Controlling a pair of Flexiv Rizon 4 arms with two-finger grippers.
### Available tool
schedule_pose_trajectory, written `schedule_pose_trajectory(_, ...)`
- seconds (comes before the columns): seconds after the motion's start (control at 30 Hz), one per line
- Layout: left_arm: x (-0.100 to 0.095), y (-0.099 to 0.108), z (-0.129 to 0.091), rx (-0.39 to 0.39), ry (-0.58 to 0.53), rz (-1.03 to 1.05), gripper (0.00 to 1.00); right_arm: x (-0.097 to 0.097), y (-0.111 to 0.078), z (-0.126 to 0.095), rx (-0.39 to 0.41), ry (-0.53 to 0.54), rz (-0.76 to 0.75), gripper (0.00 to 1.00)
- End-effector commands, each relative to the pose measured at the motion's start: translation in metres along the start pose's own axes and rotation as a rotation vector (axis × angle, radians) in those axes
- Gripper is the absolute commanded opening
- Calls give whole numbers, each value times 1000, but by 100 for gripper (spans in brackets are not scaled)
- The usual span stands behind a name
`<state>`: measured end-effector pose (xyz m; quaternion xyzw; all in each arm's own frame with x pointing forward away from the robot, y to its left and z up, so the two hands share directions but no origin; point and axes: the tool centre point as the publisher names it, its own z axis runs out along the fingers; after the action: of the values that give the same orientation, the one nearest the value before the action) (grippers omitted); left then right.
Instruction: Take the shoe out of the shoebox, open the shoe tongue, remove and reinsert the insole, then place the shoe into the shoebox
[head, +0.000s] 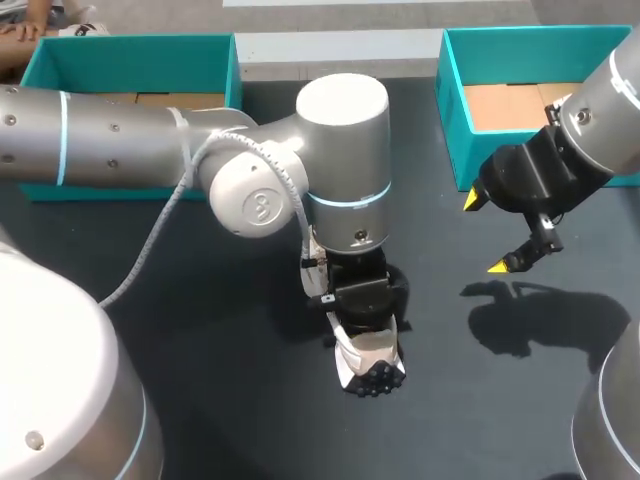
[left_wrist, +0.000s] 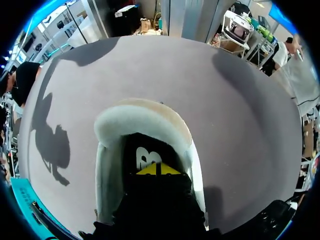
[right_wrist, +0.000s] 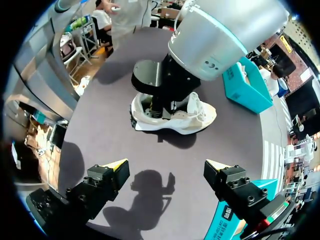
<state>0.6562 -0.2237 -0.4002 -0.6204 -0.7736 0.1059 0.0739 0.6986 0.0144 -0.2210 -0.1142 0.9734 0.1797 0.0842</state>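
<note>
The white shoe (head: 368, 358) is seen on its sole at the middle of the dark table (head: 200, 390), outside the left shoebox (head: 130, 50) and the right shoebox (head: 455, 90) at the far side. The left gripper (left_wrist: 159, 170) is sunk into the shoe's opening from above; whether anything is grasped cannot be told. The right gripper (head: 489, 232) is held released above the table at the right, well apart from the shoe.

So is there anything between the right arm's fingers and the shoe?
Nothing: only bare table and the fingers' shadow lie before the shoe, clearest in the right wrist view.
</note>
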Motion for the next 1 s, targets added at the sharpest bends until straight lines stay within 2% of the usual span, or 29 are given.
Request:
schedule_pose_trajectory(0.03, -9, -2, 9, 3, 18, 3, 0, 0, 1, 1, 4, -1, 1, 100)
schedule_pose_trajectory(0.3, -6, -6, -18, -6, -42, 20, 0, 0, 1, 1, 4, -1, 1, 100)
schedule_pose_trajectory(0.4, -10, -8, -16, -1, -45, 26, 0, 0, 1, 1, 4, -1, 1, 100)
schedule_pose_trajectory(0.6, -19, -10, 2, 0, -25, 35, 0, 0, 1, 1, 4, -1, 1, 100)
schedule_pose_trajectory(0.8, -19, -7, 10, -34, -8, 32, 0, 0, 1, 1, 4, -1, 1, 100)
schedule_pose_trajectory(0.9, -13, -4, 3, -55, -9, 27, 0, 0, 1, 1, 4, -1, 1, 100)
schedule_pose_trajectory(1.0, -5, 4, -16, -94, -25, 19, 0, 0, 1, 1, 4, -1, 1, 100)
